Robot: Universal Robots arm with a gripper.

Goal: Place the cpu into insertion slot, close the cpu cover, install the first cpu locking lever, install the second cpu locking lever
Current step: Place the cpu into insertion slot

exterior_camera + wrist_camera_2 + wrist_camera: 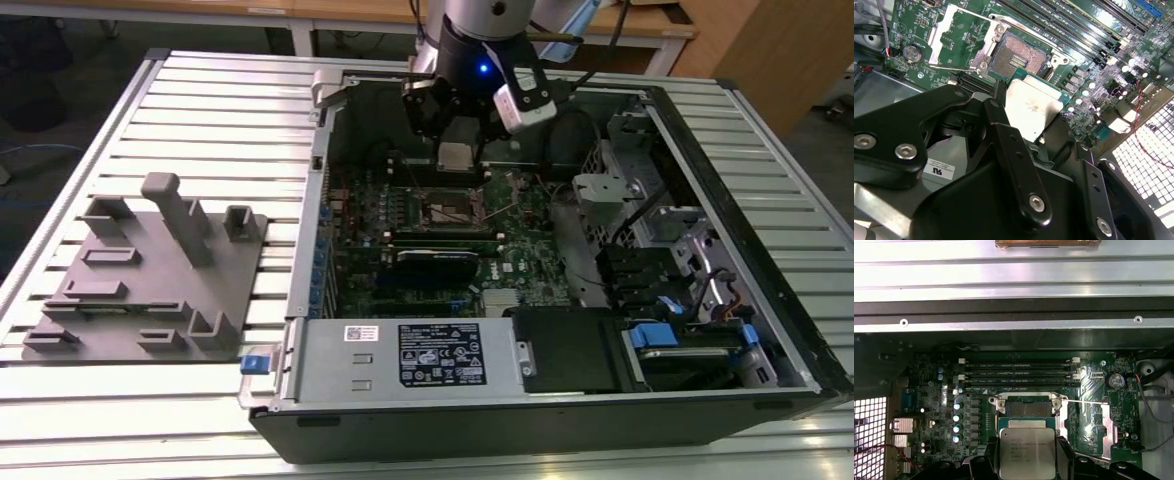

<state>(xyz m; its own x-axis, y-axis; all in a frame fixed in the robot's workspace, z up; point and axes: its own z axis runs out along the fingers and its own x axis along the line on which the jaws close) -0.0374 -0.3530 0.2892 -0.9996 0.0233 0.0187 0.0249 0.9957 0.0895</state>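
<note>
The gripper (455,150) is reaching down into the open computer case (400,350), and its black fingers (1064,457) are pinching the cpu (1027,452) by two opposite edges, the silver top facing up. The chip is hanging in the air above the green motherboard (929,390), just beside the insertion slot (1027,407) and not over its middle; in both wrist views its near edge is lying close to the slot's rim. The slot is standing bare, with its dark centre showing, and the cpu cover (940,35) is swung open on the right side of it. So I am judging that the first step, the placing, is in hand and not done. This step is asking, I think, for the chip to be level and square over the slot, because the contacts inside are looking fine and easy to damage.
</note>
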